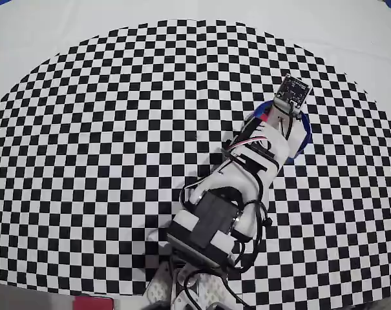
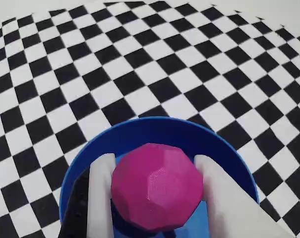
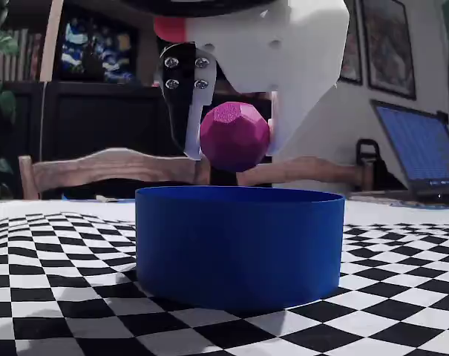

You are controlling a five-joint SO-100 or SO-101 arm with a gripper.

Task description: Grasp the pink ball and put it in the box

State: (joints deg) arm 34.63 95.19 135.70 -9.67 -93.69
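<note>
Ball (image 3: 234, 136), pinched in our gripper (image 2: 154, 191) above the box (image 3: 239, 245), could bounce out over the rim if we release from this height.

Home room: bookshelf (image 3: 16, 55), framed pictures (image 3: 387, 44), wooden chair (image 3: 98, 167), laptop (image 3: 421, 148), checkered tablecloth (image 3: 46, 297).

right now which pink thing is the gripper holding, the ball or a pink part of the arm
The pink ball: a faceted magenta sphere clamped between the white fingers above the blue box. The arm's red-pink patch is fixed higher up.
</note>
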